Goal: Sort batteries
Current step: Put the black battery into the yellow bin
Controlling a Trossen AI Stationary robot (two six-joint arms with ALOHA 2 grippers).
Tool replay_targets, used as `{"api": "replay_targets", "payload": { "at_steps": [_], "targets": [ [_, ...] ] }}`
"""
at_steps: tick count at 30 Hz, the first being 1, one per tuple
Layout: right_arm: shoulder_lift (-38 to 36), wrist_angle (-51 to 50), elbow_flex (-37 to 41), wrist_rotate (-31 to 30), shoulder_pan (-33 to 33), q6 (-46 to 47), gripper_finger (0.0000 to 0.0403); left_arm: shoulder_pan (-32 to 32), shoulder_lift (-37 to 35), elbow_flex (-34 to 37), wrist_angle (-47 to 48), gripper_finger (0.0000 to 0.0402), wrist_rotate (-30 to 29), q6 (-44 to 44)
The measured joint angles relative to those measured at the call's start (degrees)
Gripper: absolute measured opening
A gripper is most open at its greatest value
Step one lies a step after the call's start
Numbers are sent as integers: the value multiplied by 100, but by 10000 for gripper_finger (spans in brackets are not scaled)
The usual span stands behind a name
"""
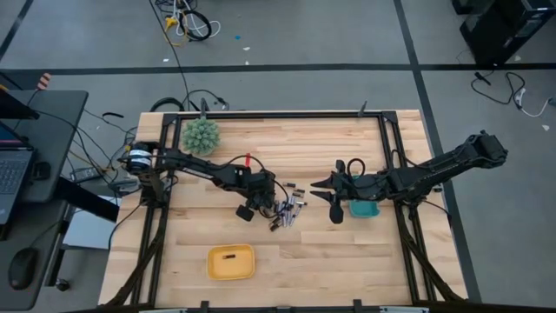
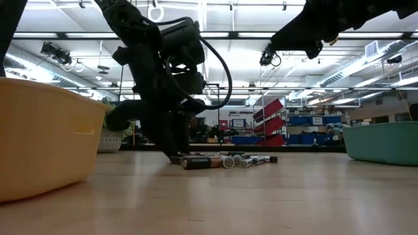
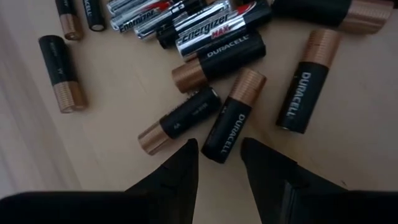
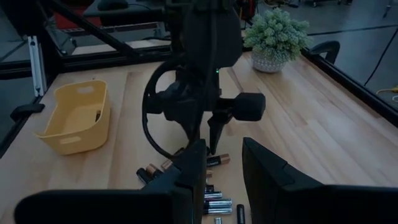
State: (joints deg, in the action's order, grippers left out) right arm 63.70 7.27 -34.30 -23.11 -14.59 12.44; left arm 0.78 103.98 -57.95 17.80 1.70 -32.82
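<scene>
Several batteries, some black with copper ends and some silvery, lie loose in a heap at the table's middle. My left gripper stands over the heap's near-left side, pointing steeply down and open. In its wrist view the left gripper has one fingertip on each side of the black end of one black-and-copper battery that lies flat on the wood; I cannot tell whether they touch it. My right gripper hangs open above the table to the right of the heap, and the right gripper has nothing between its fingers.
A yellow tray sits near the front edge. It holds one small item. A teal tray sits under the right arm. A spiky green ball in a pot stands at the far left. Bare wood lies between heap and trays.
</scene>
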Motion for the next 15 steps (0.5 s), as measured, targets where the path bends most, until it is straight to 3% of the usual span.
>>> {"api": "replay_targets", "payload": {
  "at_steps": [15],
  "targets": [
    [0,-42,0,-2,91,-14,90,2,38,11,-105,125,148,-210]
  ]
}}
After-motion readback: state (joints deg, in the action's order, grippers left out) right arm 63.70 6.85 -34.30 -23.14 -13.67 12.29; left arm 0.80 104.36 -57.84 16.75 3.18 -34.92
